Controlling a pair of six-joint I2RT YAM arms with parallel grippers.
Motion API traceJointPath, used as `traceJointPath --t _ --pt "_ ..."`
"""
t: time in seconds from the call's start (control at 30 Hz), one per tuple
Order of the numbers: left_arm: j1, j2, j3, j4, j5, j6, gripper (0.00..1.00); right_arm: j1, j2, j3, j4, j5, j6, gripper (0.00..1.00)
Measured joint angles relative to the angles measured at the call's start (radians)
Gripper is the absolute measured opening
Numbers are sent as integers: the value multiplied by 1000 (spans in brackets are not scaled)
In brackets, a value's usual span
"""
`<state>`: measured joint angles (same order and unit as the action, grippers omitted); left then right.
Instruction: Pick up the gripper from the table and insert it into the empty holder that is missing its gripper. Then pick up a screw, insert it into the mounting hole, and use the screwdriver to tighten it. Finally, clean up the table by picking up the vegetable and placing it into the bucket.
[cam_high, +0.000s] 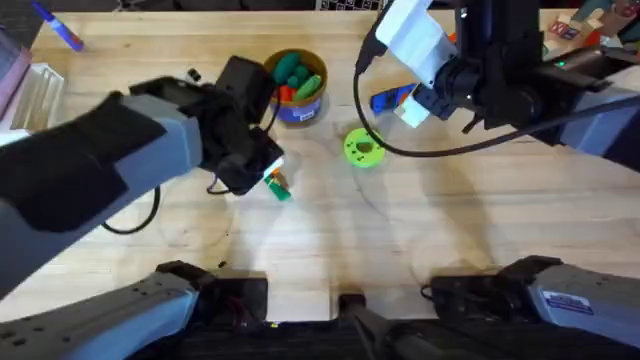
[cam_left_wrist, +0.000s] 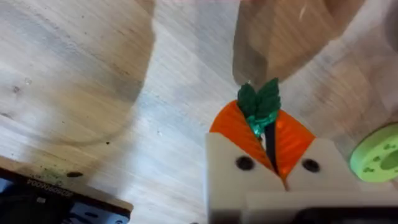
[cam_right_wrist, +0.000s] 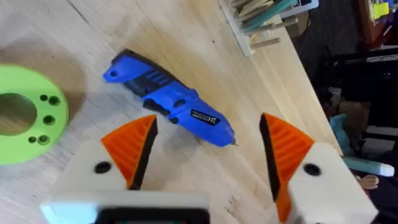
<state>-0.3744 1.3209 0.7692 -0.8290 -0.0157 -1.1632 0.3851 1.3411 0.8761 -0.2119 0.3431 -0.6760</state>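
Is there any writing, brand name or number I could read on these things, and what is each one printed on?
None can be read.
Small label on the blue pen-shaped electric screwdriver: too blurred.
White sticker on the right arm's grey base: too small.
Pale print on the dark strip at the table edge: blurred.

Hidden and cut-off parts around the green disc

From overhead, the screwdriver, beyond the disc, is mostly covered by the right arm. The vegetable, left of the disc, is partly hidden under the left gripper; in the left wrist view only its leafy green end clears the orange pads. That view's edge cuts the disc.
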Motion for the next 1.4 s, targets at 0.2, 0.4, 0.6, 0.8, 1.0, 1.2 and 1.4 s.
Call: traceJointPath --t 0.2,0.4,0.6,0.8,1.0,1.2,1.4 --pt "0 -2 226 -56 23 44 21 0 0 0 0 0 0 959" --pt "0 -20 350 115 -22 102 21 0 0 0 0 0 0 959" --pt "0 49 351 254 -132 116 21 0 0 0 -1 0 0 959" --pt "0 200 351 387 -183 123 846 0 0 0 -1 0 0 959" --pt "0 176 351 412 -191 138 988 2 -2 0 -8 5 35 959" --pt "0 -2 351 356 -191 317 988 11 -94 44 -203 11 182 959" --pt "0 -272 358 89 -192 545 989 11 -280 125 -365 11 344 959"
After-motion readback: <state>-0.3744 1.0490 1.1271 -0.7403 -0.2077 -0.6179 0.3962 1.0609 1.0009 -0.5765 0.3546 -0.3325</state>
